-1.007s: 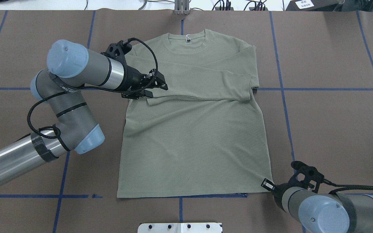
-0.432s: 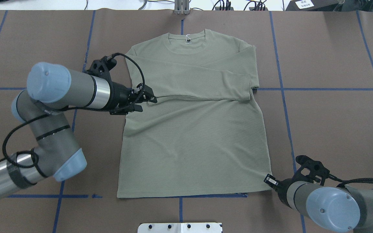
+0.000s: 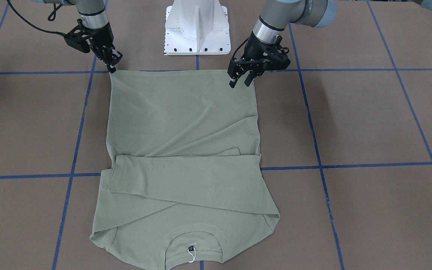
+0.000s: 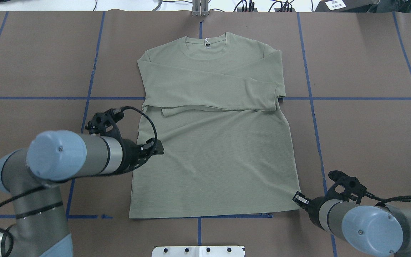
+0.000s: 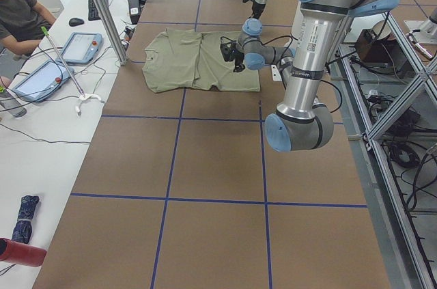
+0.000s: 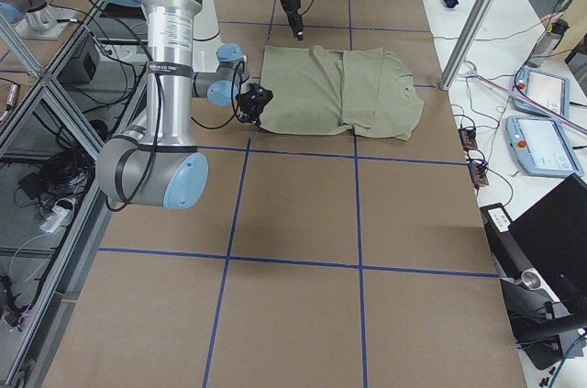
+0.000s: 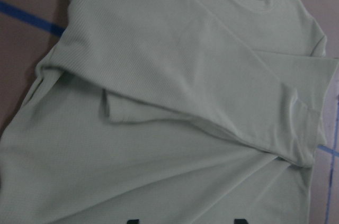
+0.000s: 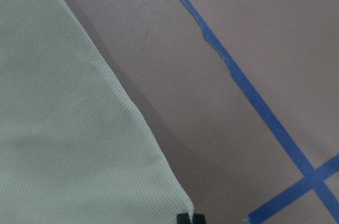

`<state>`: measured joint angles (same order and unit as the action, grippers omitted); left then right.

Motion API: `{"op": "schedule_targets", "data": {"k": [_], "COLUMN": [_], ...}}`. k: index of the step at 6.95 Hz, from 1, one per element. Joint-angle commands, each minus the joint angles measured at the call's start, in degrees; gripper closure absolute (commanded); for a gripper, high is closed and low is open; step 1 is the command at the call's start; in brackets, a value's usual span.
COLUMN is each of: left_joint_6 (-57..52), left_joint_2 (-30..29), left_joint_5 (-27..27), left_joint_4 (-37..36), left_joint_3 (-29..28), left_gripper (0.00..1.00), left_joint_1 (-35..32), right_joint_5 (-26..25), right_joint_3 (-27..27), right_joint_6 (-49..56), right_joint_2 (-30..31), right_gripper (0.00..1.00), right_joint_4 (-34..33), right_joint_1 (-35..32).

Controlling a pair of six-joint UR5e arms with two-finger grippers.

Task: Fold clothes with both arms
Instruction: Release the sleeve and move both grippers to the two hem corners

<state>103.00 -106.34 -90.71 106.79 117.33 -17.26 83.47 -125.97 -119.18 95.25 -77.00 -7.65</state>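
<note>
Step in hand: I judge this to be the hem pick-up. Both sleeves [image 4: 209,89] already lie crossed over the chest, and the bottom half is not yet folded.
Shirt: the sage-green knit shirt [image 4: 212,160] lies flat on the brown table [image 4: 369,125], collar [image 4: 205,44] and white hang tag [image 4: 207,42] at the far edge from me, hem along the blue tape line [image 4: 234,215] nearest my base.
My left gripper [image 4: 157,147]: spread wide and holding nothing. It hovers over the shirt's left side edge, about midway down the body. In my left wrist view only the two fingertips [image 7: 132,221] show, far apart, with bare cloth between them.
My right gripper [image 4: 297,197]: fingers pinched together at the right hem corner [image 8: 185,203]. The cloth runs right up to the tips, so I judge the corner is gripped, and it is raised slightly off the table.
Next move: my left gripper needs to get down to the left hem corner [image 4: 130,215], straddle the edge and close on it.
After that: both arms should lift evenly and carry the hem toward the collar, keeping the sleeves undisturbed.
</note>
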Motion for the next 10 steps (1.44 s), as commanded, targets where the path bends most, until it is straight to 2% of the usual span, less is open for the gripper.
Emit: {"op": "schedule_targets", "data": {"k": [1,6,7,8,9,10], "left_joint_6": [4.67,4.41,4.49,4.67,4.58,4.41], "left_joint_2": [4.29,4.39,4.13,3.95,4.04,4.65], "left_joint_5": [7.21,6.95,6.77,6.60,6.59,6.59], "left_joint_4": [-4.75,-4.92,-4.92,-4.92,-4.92,-4.92], "left_joint_3": [2.47,-1.57,-1.49,-1.40,-1.40,-1.66], "left_gripper": [0.33,0.37,0.41,0.59,1.00,1.00], "left_joint_1": [8.37,10.75,10.75,10.75,10.67,10.67], "right_joint_5": [-0.15,-0.23,-0.23,-0.23,-0.23,-0.15], "right_joint_3": [-0.06,-0.06,-0.15,-0.50,-0.50,-1.11], "right_joint_6": [0.00,0.00,-0.09,-0.09,0.00,0.00], "right_joint_2": [-0.23,-0.50,-0.59,-0.59,-0.59,-0.59], "right_gripper": [1.00,1.00,1.00,1.00,1.00,1.00], "right_joint_4": [0.10,0.10,0.19,0.19,0.19,0.19], "right_joint_1": [0.09,0.09,0.09,0.00,-0.17,-0.18]}}
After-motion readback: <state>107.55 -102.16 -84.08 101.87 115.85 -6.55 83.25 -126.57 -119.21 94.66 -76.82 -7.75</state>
